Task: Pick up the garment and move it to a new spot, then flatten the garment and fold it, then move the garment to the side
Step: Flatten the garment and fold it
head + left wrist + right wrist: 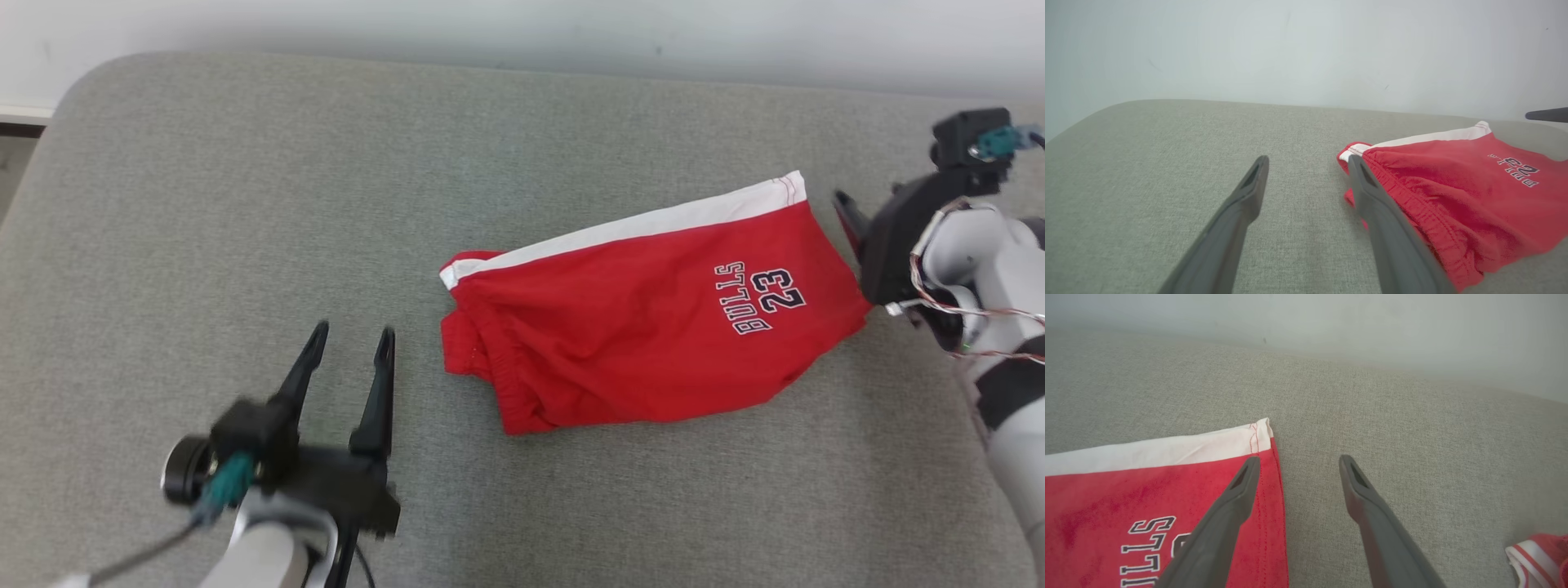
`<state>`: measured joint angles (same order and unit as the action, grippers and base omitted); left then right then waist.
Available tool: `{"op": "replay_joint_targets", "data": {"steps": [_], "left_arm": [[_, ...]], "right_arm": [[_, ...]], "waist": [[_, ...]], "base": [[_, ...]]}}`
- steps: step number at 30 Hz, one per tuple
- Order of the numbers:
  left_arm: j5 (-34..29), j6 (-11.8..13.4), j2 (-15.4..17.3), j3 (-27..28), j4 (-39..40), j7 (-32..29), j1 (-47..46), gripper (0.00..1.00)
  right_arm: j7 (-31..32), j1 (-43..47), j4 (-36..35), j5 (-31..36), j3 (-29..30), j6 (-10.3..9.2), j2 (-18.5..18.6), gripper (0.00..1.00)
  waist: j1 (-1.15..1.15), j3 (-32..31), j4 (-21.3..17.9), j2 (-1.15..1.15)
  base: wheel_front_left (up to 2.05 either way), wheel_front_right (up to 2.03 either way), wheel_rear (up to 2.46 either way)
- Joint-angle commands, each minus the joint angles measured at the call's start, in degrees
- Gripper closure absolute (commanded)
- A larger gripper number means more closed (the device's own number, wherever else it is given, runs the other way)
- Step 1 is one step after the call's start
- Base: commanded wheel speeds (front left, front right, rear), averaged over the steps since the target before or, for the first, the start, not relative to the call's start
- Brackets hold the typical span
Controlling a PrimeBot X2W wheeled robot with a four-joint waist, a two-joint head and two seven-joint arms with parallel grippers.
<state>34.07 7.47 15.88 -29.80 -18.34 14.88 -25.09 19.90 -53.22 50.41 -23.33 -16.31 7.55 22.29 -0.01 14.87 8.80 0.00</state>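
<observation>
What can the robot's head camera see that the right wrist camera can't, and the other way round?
The head view adds the left end effector, fingers apart over the grey woven cushion, and the whole red fabric shorts with a white stripe: crumpled waistband, full BULLS 23 print. The right wrist view adds a small red-and-white striped cloth scrap at its lower right corner and red stitching on the stripe's end. Both share the shorts, the cushion, the pale wall and the open right end effector at the shorts' hem.
</observation>
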Motion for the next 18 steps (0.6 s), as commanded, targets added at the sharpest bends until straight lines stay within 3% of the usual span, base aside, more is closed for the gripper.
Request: {"op": "replay_joint_targets", "data": {"steps": [1,7,18], "left_arm": [[-2.2,0.6,1.2,0.6,3.6,0.3,3.7,0.0],[-5.3,0.5,3.5,3.8,13.2,0.3,12.6,0.0],[-8.8,-1.0,1.0,8.9,18.5,0.3,19.8,0.0]], "right_arm": [[1.3,1.6,-0.4,-0.3,0.4,-0.11,0.9,0.0],[4.8,3.5,-0.4,-0.4,3.4,-0.11,1.9,0.0],[9.9,7.1,1.9,2.0,10.3,-0.11,-2.2,0.0]], "waist": [[0.01,-0.7,0.7,0.0],[0.01,-0.1,1.7,0.0],[0.01,0.9,4.8,0.0]], "base": [[0.0,0.0,0.0],[0.0,0.0,0.0],[0.0,0.0,0.0]]}}
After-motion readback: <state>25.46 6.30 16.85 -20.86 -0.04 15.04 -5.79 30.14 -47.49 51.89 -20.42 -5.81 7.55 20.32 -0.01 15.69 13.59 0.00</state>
